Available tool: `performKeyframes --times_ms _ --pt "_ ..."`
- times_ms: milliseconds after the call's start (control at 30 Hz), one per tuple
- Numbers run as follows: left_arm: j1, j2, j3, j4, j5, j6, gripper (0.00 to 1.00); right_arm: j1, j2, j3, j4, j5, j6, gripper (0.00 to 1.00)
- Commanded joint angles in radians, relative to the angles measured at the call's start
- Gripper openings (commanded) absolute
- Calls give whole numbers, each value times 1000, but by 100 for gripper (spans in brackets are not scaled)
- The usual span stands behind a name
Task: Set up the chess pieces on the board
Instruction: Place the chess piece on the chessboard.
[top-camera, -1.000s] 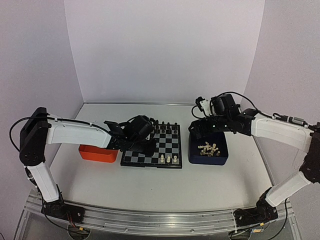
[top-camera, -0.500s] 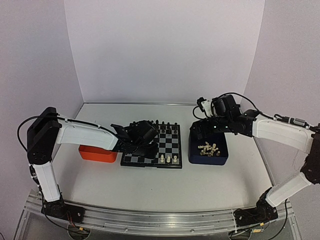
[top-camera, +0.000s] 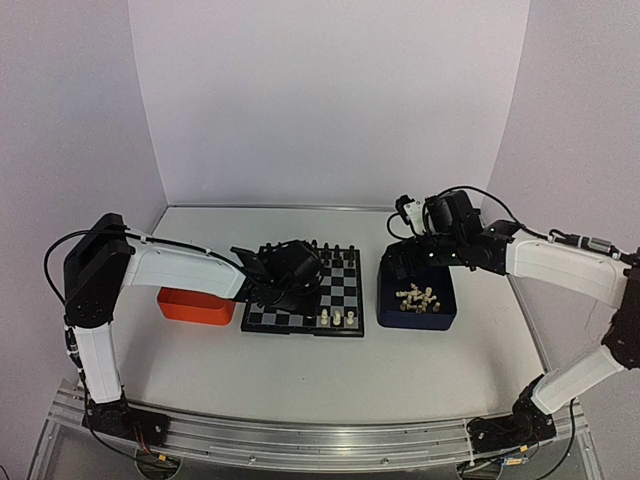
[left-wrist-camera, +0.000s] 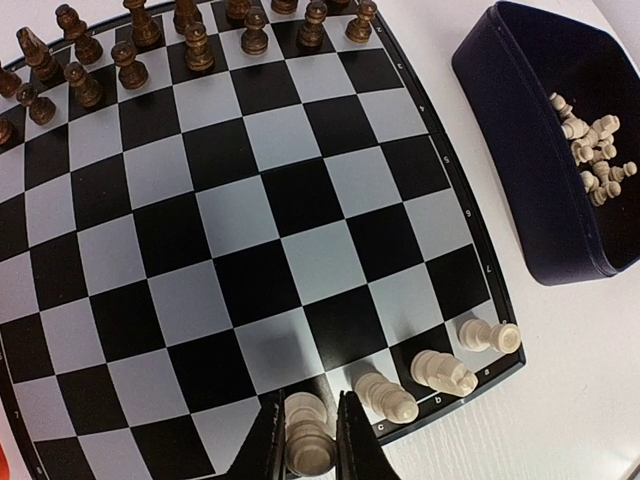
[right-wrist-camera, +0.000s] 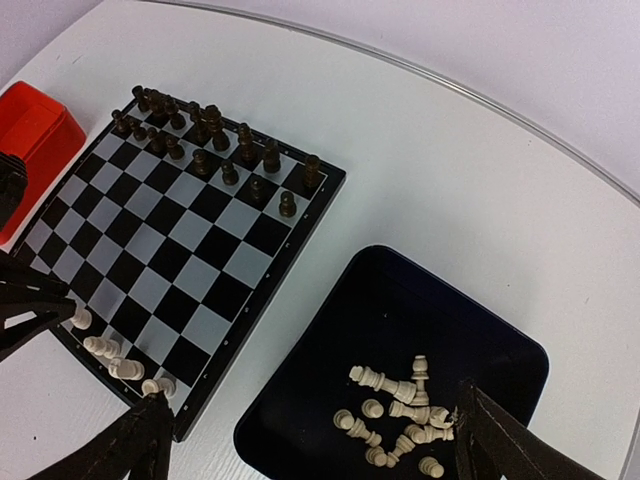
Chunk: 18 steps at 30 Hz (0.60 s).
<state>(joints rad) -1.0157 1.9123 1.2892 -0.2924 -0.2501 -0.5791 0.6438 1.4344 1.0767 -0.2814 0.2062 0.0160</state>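
Observation:
The board lies between two trays; it also shows in the top view. Three cream-white chess pieces stand on its near row at the right corner. My left gripper is shut on a fourth cream piece, held upright over the near-row square beside them. Several more cream pieces lie loose in the dark blue tray. My right gripper is open wide and empty above that tray; in the top view it hangs at the tray's far side.
Dark chess pieces fill the board's two far rows. An orange tray sits left of the board, against my left arm. The blue tray sits right of the board.
My left arm has come down a little at the board's near edge, with the cream piece in its jaws. The right arm has barely moved.

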Motion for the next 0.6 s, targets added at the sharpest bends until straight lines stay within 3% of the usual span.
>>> performKeyframes --times_ms 0,567 --pt "-4 17 52 -18 -19 -29 0 -6 -37 -12 12 19 -8 93" --pt "-16 54 96 -82 -20 -45 0 -14 -31 -10 13 17 -8 93"
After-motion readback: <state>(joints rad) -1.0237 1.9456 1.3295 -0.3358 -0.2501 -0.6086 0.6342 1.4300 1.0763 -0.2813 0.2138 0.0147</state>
